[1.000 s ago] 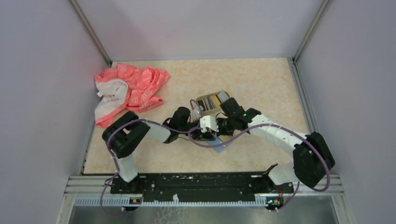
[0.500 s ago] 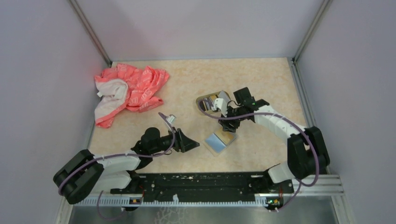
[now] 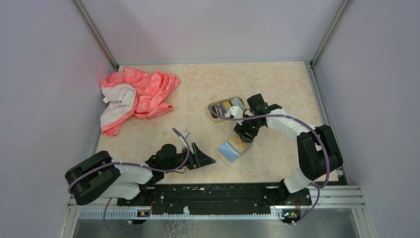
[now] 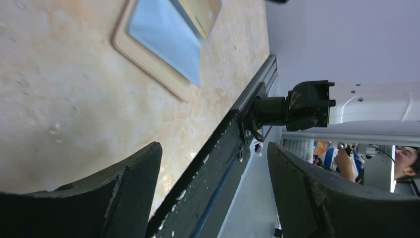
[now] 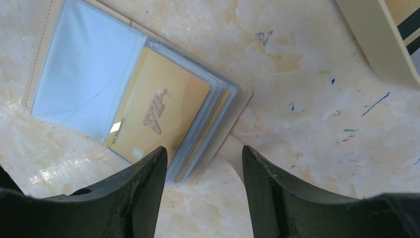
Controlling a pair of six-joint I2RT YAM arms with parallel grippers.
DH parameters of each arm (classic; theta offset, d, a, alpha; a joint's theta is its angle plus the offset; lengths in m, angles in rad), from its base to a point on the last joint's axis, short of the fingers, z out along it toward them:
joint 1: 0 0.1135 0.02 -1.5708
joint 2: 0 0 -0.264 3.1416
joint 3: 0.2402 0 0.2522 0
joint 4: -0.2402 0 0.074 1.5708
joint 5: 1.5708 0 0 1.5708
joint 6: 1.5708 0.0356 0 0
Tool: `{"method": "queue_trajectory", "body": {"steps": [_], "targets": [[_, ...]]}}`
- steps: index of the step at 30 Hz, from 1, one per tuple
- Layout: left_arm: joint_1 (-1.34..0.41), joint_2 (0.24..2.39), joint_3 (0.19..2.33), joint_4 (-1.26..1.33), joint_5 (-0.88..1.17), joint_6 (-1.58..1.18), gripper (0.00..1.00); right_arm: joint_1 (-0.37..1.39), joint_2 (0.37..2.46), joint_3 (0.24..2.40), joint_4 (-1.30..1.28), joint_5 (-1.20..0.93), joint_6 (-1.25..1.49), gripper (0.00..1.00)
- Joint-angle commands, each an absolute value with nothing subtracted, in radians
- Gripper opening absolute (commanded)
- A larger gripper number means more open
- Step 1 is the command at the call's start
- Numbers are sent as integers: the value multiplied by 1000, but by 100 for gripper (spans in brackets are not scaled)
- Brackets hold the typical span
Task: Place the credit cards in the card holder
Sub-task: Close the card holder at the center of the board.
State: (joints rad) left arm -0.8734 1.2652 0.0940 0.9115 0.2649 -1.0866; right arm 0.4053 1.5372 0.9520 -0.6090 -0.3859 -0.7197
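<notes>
Robotics lab test cell. Plain lilac wall panels on aluminium corner posts box in a beige marbled tabletop. Black slotted mounting rail along frame bottom. Left wrist view, lower right: person amid cluttered gear.

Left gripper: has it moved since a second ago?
Yes. The left gripper has pulled back leftward and toward the black base rail at the table's near edge.
</notes>
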Motion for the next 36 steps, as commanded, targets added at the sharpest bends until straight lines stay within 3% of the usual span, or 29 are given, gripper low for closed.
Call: {"method": "queue_trajectory", "body": {"steps": [1, 12, 21, 30, 36], "targets": [[-978, 1333, 134, 900, 128, -1185, 81, 384, 1558, 999, -622, -378, -707, 57], [-1057, 1637, 201, 1112, 69, -1325, 70, 373, 1641, 1029, -676, -371, -715, 42], [-1065, 1877, 251, 1385, 27, -1343, 79, 370, 1654, 1034, -682, -370, -712, 41], [-1057, 1925, 324, 1405, -23, -1269, 58, 359, 1628, 1045, -700, -438, -709, 41], [-1053, 1849, 390, 1302, 29, -1129, 60, 279, 1534, 1058, -723, -648, -716, 49]]}}
